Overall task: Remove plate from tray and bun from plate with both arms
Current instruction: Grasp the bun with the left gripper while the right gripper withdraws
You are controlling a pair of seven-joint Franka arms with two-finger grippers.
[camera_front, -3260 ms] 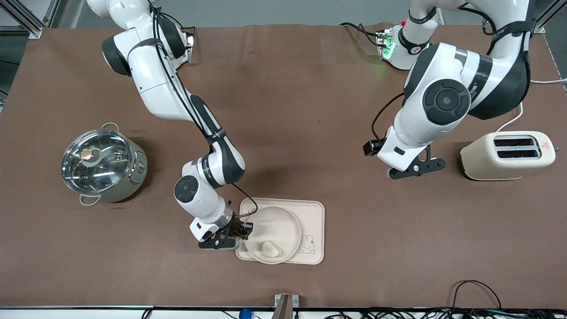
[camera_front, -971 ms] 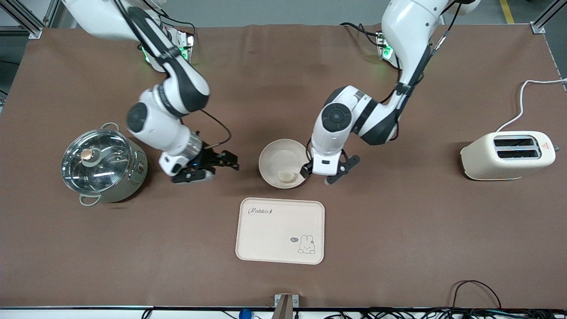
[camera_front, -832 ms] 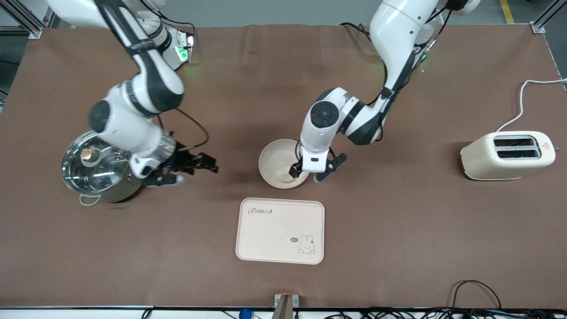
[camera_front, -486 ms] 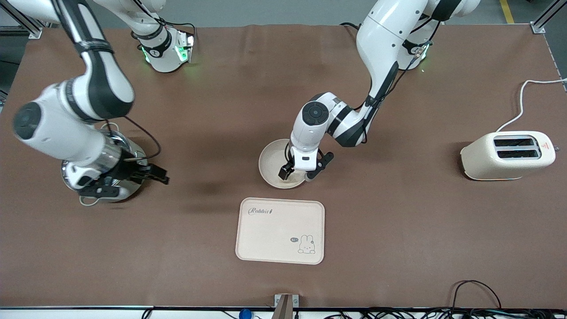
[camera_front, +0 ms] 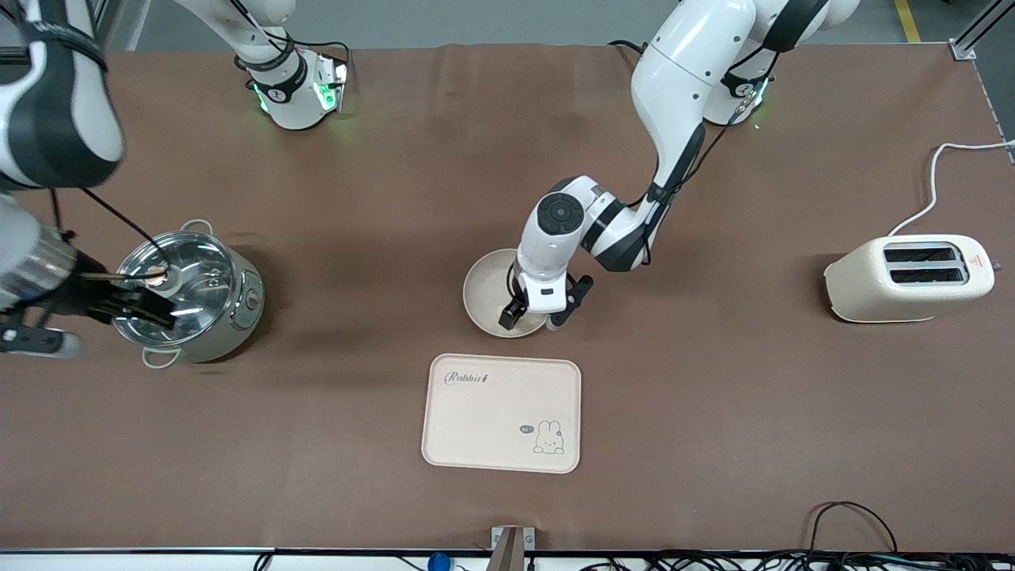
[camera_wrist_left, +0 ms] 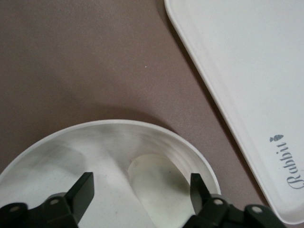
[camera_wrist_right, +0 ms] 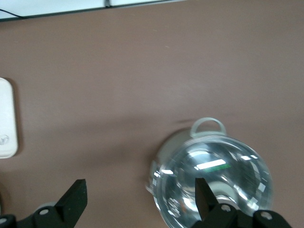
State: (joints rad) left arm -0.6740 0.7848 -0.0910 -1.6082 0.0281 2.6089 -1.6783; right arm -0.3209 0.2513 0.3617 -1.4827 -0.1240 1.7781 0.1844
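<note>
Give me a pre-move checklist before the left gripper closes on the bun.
1. Plate off the tray, on the table: ok.
2. Bun in the plate: ok.
3. Left gripper straddles the bun, jaws open: ok.
4. Fingers clear of the plate rim: cannot tell.
5. Right gripper out of the way, open over the pot: ok.
6. Tray bare, nearer the front camera than the plate: ok.

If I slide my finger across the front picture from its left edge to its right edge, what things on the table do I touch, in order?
Pale grey-green pot with a glass lid → flat cream rectangular tray with a bunny drawing → cream two-slot toaster. The round cream plate sits above the tray in that picture, overlapping its span, so I left it out.
</note>
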